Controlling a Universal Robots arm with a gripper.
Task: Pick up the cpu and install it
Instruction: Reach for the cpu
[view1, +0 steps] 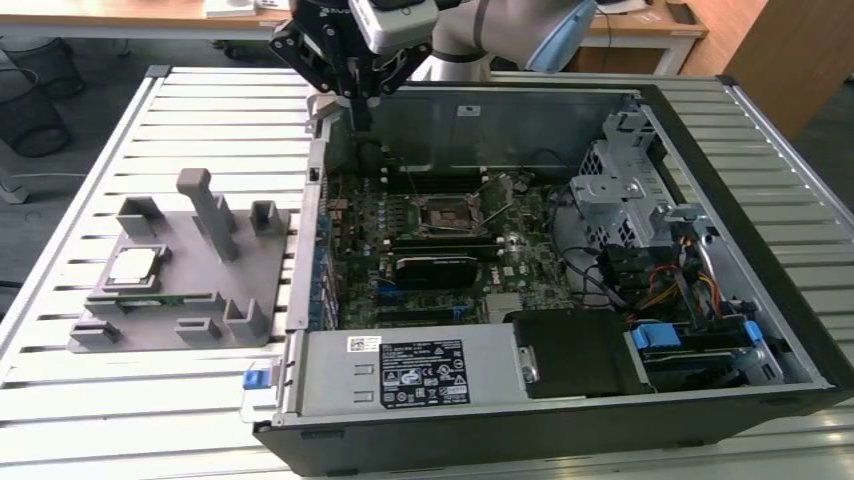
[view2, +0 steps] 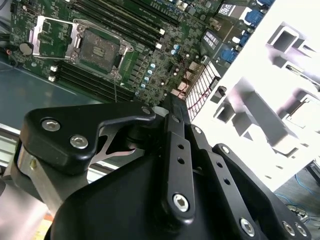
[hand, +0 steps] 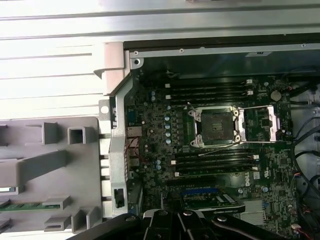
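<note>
The cpu (view1: 134, 265), a small silver square chip, lies flat on the grey fixture (view1: 200, 278) at the exterior view's left, outside the computer case. My gripper (view1: 360, 116) hangs above the case's rear corner nearest the fixture, well away from the cpu, its fingers shut with nothing between them. The black gripper body (view2: 170, 165) appears close up in the second wrist view and along the picture's edge in the first wrist view (hand: 180, 222). The motherboard's socket (view1: 445, 212) stands open with its metal frame lifted, seen in both wrist views (hand: 215, 125) (view2: 97, 47).
A green memory stick (view1: 154, 300) rests on the fixture beside the cpu. Grey posts (view1: 200, 205) rise from the fixture. The open case (view1: 534, 445) holds a power supply (view1: 400, 372), drive cage (view1: 621, 180) and cables. All sits on a slatted metal table (view1: 134, 410).
</note>
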